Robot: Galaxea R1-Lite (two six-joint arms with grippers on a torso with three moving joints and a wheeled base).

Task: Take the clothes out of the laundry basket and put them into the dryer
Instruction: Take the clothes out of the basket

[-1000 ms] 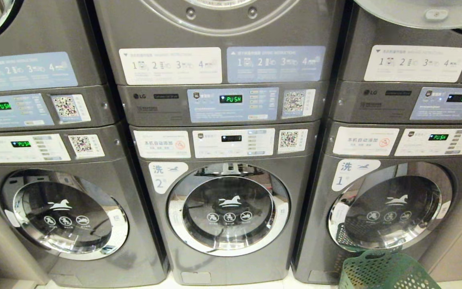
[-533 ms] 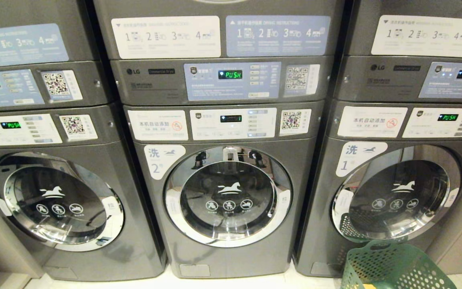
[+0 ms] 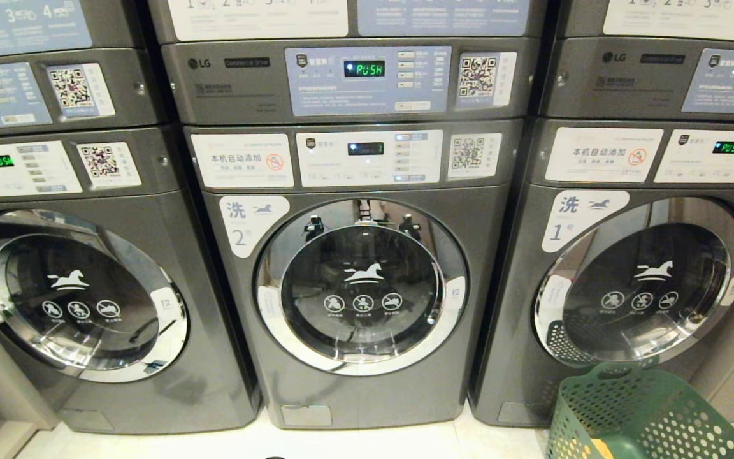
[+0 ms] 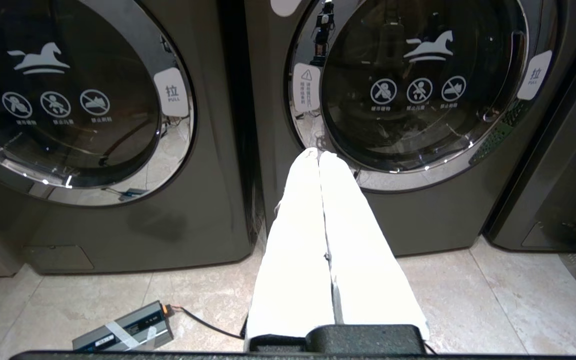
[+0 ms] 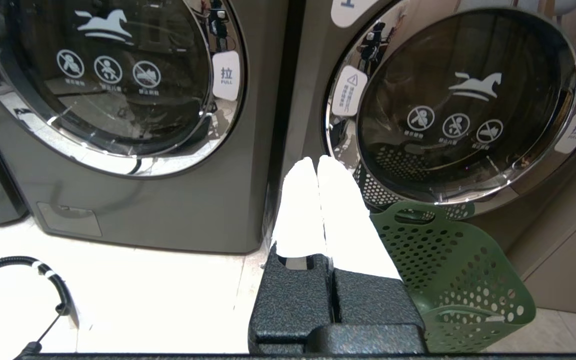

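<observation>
Even indoor light, glare on chrome door rims [image 3: 360, 366], floor [image 5: 143, 295] and white fingers [image 5: 300, 210] seemingly overexposed, edges bowed.

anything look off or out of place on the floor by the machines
One thing: a small grey box with a wire lies loose on the floor tiles in front of the left-hand machine. The green laundry basket stands upright by the right-hand machine, and all three lower doors look shut.

Glossy chrome door rings [image 3: 362, 364] on matt grey metal washers [image 3: 354, 395]; perforated green plastic basket [image 3: 647, 414].
</observation>
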